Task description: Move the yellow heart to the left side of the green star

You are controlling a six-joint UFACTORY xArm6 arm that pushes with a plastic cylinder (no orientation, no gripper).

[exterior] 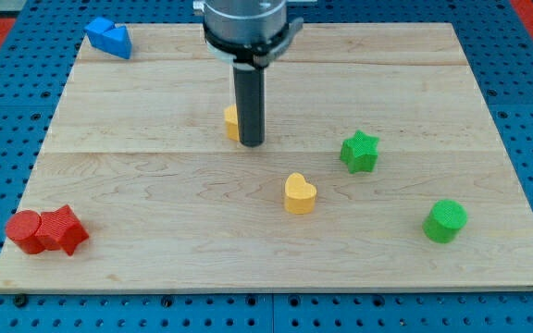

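The yellow heart (299, 194) lies near the board's middle, below and left of the green star (360, 152). My tip (252, 144) is at the end of the dark rod, above and left of the heart, about a block's width away from it. A second yellow block (232, 122) sits just behind the rod at its left, partly hidden, so its shape cannot be made out. The tip stands well left of the green star.
A green cylinder (445, 221) sits at the lower right. A red cylinder (24, 230) and a red block (62, 229) touch at the lower left corner. A blue block (109, 38) lies at the top left. The wooden board (155, 268) rests on blue pegboard.
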